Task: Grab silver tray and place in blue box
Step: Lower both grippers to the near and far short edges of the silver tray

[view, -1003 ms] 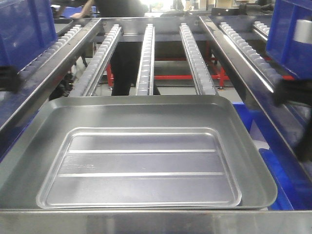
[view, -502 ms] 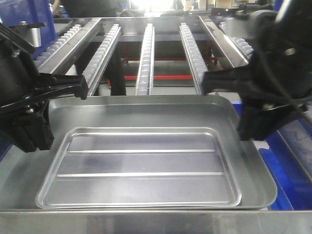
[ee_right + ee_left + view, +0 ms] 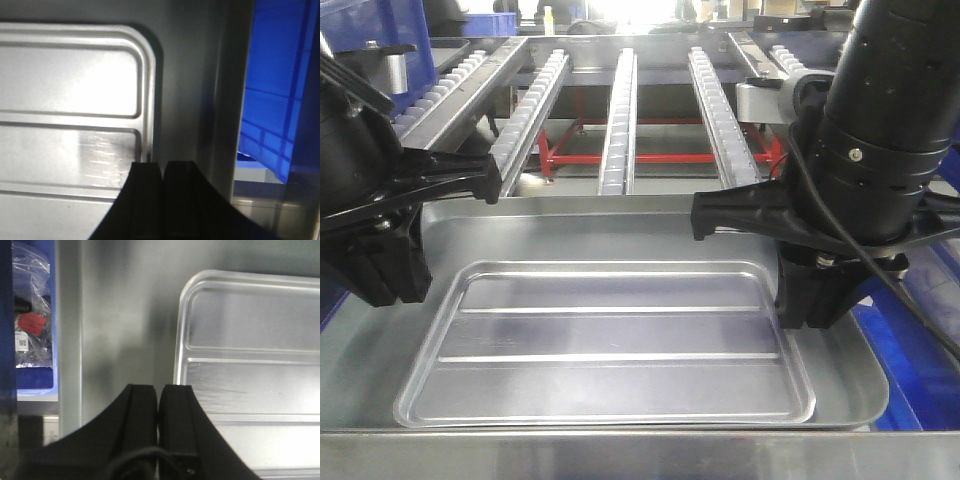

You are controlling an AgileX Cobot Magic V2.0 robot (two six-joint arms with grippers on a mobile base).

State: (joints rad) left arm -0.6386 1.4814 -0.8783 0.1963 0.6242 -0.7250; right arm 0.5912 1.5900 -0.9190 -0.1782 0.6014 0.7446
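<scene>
Setting is reading as a factory or warehouse line, not a home or office. Long roller rails (image 3: 620, 120) are running away from the camera in parallel lanes, as on a gravity-fed flow rack. A red steel frame (image 3: 660, 157) is showing beneath them. A large metal pan (image 3: 620, 225) is sitting at the near end of the rails. A blue crate (image 3: 272, 115) with ribbed walls is standing just beside the pan on the right. On the left, a blue bin (image 3: 54, 315) is holding clear bags (image 3: 30, 325) with printed labels, one red. Bright light is coming in at the far end.
</scene>
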